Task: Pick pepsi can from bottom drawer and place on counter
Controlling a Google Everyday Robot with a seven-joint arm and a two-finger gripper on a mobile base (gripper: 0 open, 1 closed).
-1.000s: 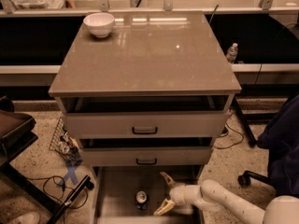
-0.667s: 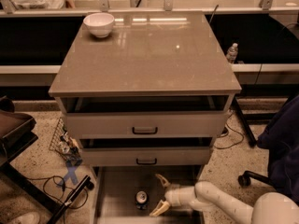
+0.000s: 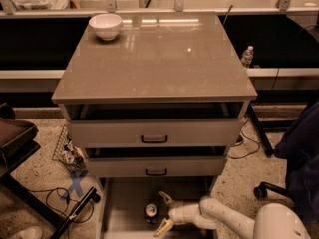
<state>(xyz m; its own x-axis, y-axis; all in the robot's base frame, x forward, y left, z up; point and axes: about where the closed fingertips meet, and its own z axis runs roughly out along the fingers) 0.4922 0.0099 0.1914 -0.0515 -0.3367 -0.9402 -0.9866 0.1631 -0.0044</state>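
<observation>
Nearly on the can: gripper (image 3: 158, 213) spread wide in the bottom drawer (image 3: 124, 222)

Largest in view is the counter tabletop (image 3: 159, 59), glossy and bare across most of its top. It carries only a white bowl (image 3: 105, 25) in the far left corner, so the near and right parts look like easy room for setting something down.

Below it, the two pale-fronted drawers (image 3: 154, 133) sit slightly ajar, and their fronts overhang the back of the bottom drawer. A straight lift from there would probably meet the lower front. The better path seems to be drawing the load toward the drawer's near end first, then rising past the lower drawer's front.

From the right, the white arm (image 3: 224, 218) reaches low into the bottom drawer, with the gripper just beside the pepsi can (image 3: 150, 211). Its fingers (image 3: 165, 199) are spread wide, one to the rear of the can and one to the front, holding nothing.

Upright on the drawer's smooth floor near the middle, the pepsi can stands well apart from both side rails. To grip it well, the gripper should probably ease further left until the can is centred, then close on its mid-body without nudging it.
</observation>
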